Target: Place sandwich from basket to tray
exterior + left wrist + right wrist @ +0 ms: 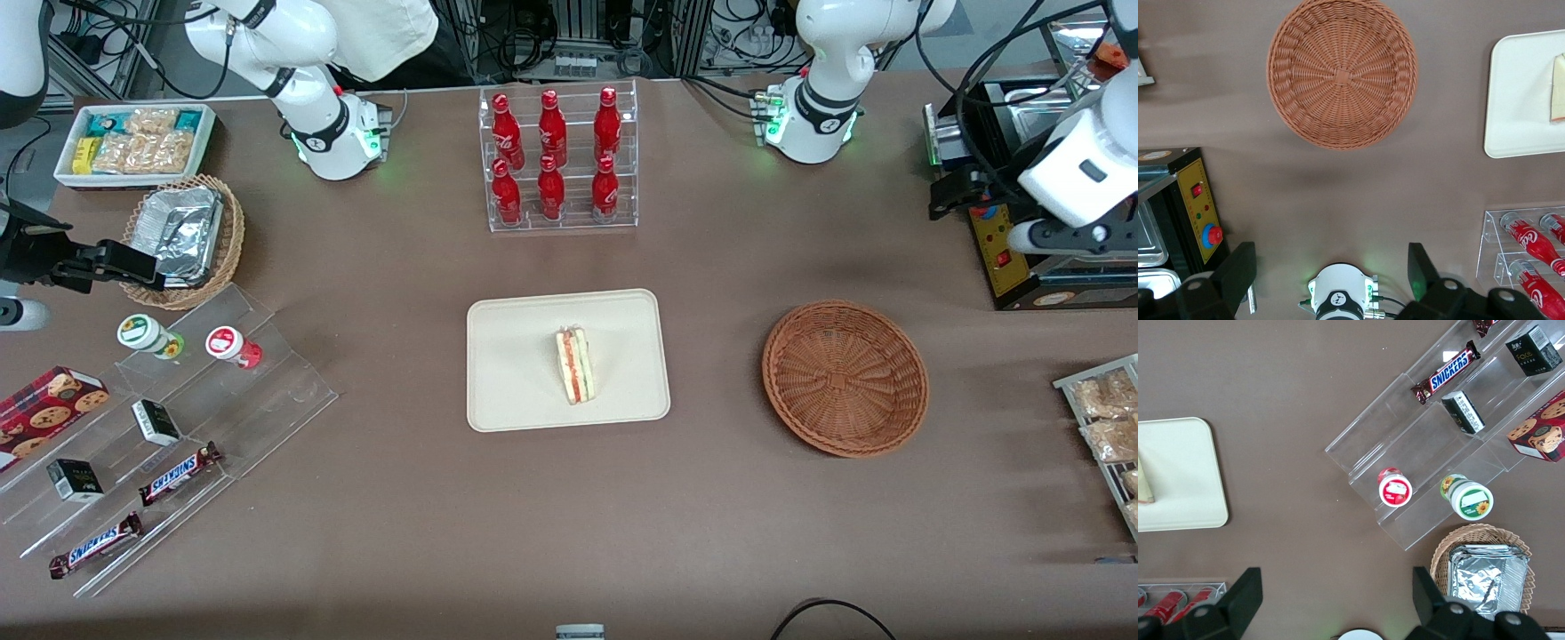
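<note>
**Sandwich on the tray, basket empty**

The sandwich (576, 365) is seen lying on the tray (507, 396), near its middle, with the red and green filling along its cut edge. The basket (845, 378), well apart from the tray toward the working arm's end of the tabletop (400, 533), holds nothing. The transfer is judged done; at most, settling the arm away from the work is called for.

The pincer (1331, 280) is held high above the tabletop, near the arm's own base, with its fingers (1238, 270) spread wide and nothing between them.

The whole sandwich and tray are given only by the front view. In the left wrist view, only a sliver of the sandwich is caught, but the basket's bare weave is shown from directly above.
</note>
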You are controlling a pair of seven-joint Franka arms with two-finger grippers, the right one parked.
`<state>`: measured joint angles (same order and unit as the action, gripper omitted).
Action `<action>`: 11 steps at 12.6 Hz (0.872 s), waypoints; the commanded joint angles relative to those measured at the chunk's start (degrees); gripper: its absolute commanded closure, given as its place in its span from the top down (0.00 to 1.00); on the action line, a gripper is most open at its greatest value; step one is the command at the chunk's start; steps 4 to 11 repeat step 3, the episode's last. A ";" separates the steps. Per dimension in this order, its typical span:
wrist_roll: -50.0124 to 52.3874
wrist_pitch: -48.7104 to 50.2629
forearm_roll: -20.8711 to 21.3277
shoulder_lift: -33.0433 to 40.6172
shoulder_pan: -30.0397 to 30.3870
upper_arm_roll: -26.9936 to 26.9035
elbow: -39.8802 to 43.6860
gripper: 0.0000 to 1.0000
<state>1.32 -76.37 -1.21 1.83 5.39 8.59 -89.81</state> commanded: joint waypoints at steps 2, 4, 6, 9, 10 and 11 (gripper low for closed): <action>-1.06 0.08 0.06 1.24 0.50 -0.50 -1.51 1.00; -1.06 0.17 0.06 1.33 0.50 -0.59 -1.25 1.00; -1.06 0.17 0.06 1.33 0.50 -0.59 -1.25 1.00; -1.06 0.17 0.06 1.33 0.50 -0.59 -1.25 1.00; -1.06 0.17 0.06 1.33 0.50 -0.59 -1.25 1.00; -1.06 0.17 0.06 1.33 0.50 -0.59 -1.25 1.00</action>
